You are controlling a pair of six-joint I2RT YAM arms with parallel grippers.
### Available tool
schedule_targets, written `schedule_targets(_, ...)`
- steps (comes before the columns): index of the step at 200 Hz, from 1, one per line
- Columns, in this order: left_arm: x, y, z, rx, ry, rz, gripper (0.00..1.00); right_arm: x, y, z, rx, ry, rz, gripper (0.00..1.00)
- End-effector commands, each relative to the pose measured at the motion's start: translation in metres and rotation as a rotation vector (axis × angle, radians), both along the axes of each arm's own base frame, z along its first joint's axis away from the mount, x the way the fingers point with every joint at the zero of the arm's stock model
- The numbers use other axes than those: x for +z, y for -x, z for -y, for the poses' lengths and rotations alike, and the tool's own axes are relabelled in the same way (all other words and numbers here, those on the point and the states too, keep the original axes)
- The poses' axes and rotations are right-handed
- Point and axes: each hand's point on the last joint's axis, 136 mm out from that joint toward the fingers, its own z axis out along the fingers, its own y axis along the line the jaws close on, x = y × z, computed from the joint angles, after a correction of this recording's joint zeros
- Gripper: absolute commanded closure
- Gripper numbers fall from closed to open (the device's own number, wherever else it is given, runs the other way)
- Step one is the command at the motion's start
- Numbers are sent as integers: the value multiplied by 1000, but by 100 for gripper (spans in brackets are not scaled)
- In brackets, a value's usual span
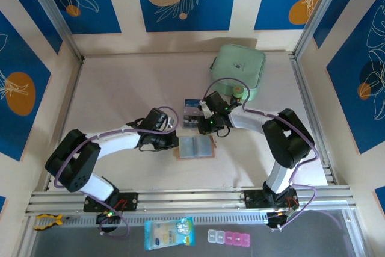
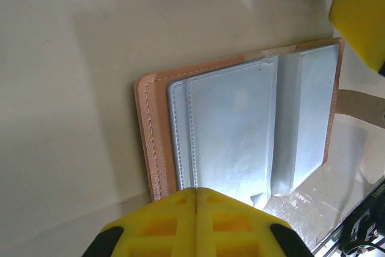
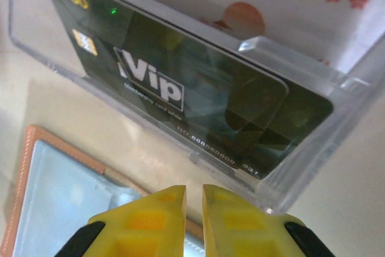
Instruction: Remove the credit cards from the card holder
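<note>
Ok so where this is at: the card holder [image 2: 234,118] is lying open and flat on the table [image 2: 72,58], right in front of the left pincer [image 2: 196,197]. Its near edge sits right at the tips. That pincer is almost fully together. Looks like it's there to hold the holder still, but I can't tell if it's actually touching the leather.

The grey pockets look empty to me, with no card edge poking out anywhere.

The right pincer [image 3: 193,195] is almost together with just a thin slit between the fingers, and nothing in that slit. Straight ahead of it, close, is the dark green card [image 3: 180,82] (big "Vip" on it), standing tilted inside a clear plastic stand [image 3: 313,167]. The open holder is down and to the left of its tips.

From the top camera there's a blue and white patch [image 1: 191,104] at the far end of that stand, beyond the right pincer. I think that's the other card, but it's too small to swear by.

My read is that both cards are out and the job isn't done yet. The next move is bringing the right pincer in to close on the card in the stand without knocking it over, since the stand looks light and tippy. The left one should open before it lifts, in case it would drag the holder along.
</note>
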Motion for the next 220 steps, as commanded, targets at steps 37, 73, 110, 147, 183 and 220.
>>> schedule_targets(37,-9,8,3,-28,-7,-44,99,11,-2,-2,-19,-12,37,85)
schedule_targets(73,-15,10,2,-35,-21,-57,100,24,24,-14,-10,-61,19,84)
schedule_targets(110,-20,12,-2,-31,-48,-59,100,32,54,-31,-22,-121,-41,85)
schedule_targets(147,-21,12,-7,-17,-64,-42,100,31,79,-48,-61,-195,-136,88)
schedule_targets(183,-26,14,-5,-19,-52,-58,100,28,95,-62,-70,-220,-203,91)
schedule_targets(220,-29,17,-8,-17,-60,-59,100,17,101,-66,-92,-174,-292,90)
